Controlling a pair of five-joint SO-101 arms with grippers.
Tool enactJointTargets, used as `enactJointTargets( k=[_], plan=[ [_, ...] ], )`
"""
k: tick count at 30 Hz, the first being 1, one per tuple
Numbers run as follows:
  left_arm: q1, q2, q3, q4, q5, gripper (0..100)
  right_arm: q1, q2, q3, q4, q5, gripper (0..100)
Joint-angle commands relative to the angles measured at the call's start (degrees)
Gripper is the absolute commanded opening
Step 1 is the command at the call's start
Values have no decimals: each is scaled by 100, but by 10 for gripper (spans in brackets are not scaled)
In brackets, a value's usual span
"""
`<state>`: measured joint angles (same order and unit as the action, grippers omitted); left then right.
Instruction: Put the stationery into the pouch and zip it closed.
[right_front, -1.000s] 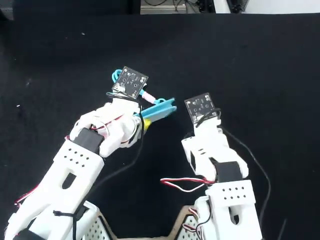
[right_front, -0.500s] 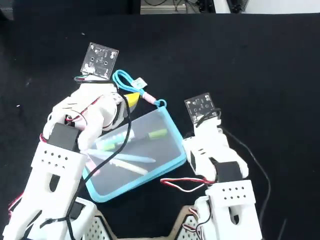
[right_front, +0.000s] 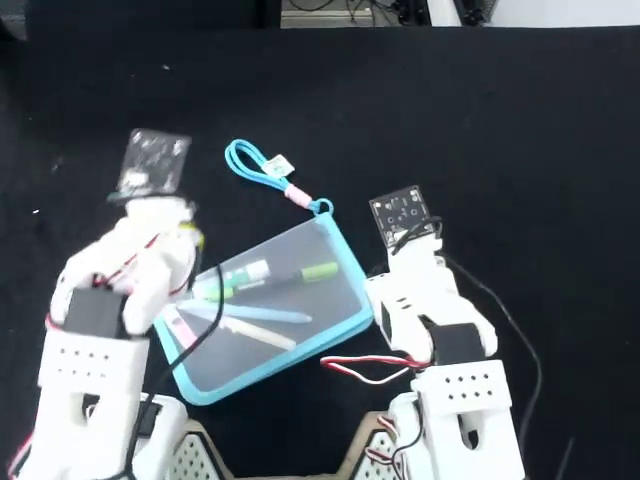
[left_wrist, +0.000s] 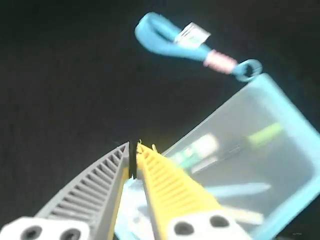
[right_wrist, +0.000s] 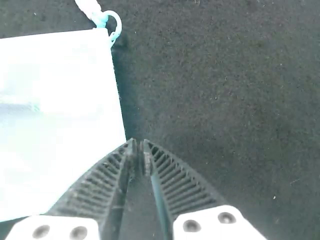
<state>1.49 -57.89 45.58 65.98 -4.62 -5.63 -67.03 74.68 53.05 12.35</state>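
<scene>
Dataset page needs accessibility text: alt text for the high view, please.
A clear pouch with blue trim lies flat on a black table, pens inside, between two white arms. Its blue strap loops out from the far corner. The left arm stands at the pouch's left edge, the right arm at its right edge.

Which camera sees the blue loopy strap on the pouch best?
The high view: the whole strap lies uncovered, joined to the pouch corner. The left wrist view has it whole too; the right wrist view catches its ring end.
</scene>
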Motion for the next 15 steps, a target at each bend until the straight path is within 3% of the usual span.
enactJointTargets(
  k=[1,8,13,15],
  plan=[
    [-488,-1240,998,-141,9,35,26,-4,-40,-97,-44,11],
    [-910,-2523,2070,149,-545,35,-123,-4,-154,-70,-88,11],
    [-1042,-2884,2176,695,-527,36,-149,-13,-585,519,-1415,13],
    [-1059,-3059,2193,826,-527,36,-141,-13,-760,800,-1521,12]
  ],
)
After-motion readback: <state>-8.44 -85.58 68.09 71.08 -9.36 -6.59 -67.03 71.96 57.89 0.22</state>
